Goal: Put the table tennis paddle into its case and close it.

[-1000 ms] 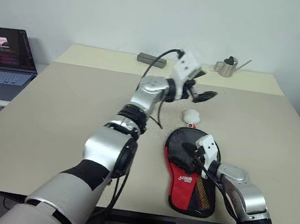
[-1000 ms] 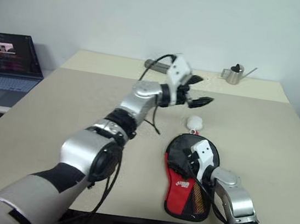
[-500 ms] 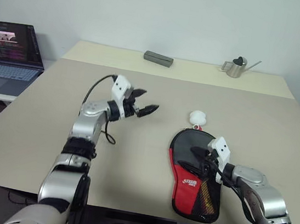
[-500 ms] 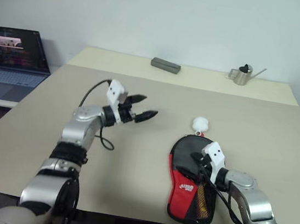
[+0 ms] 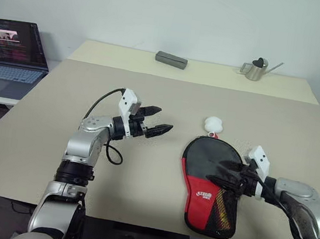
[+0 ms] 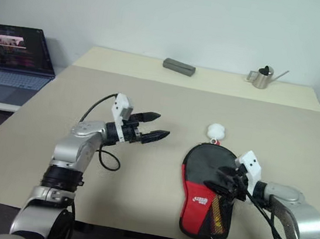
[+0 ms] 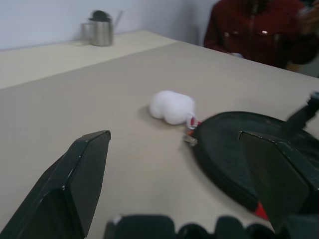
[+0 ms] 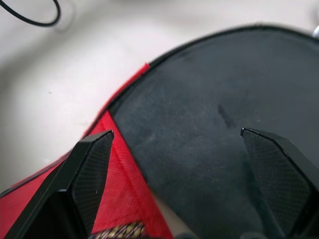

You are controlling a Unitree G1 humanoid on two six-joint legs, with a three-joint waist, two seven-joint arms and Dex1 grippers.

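Well, case blk/red, prob. zipped.

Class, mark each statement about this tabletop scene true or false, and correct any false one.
1. The case lies flat on the table. True.
2. The left gripper holds the white pom-pom. False: it is open and holds nothing; the pom-pom lies on the table.
3. The right gripper is open above the case. True.
4. The metal watering can stands beside the laptop. False: it stands at the table's far edge, well apart.
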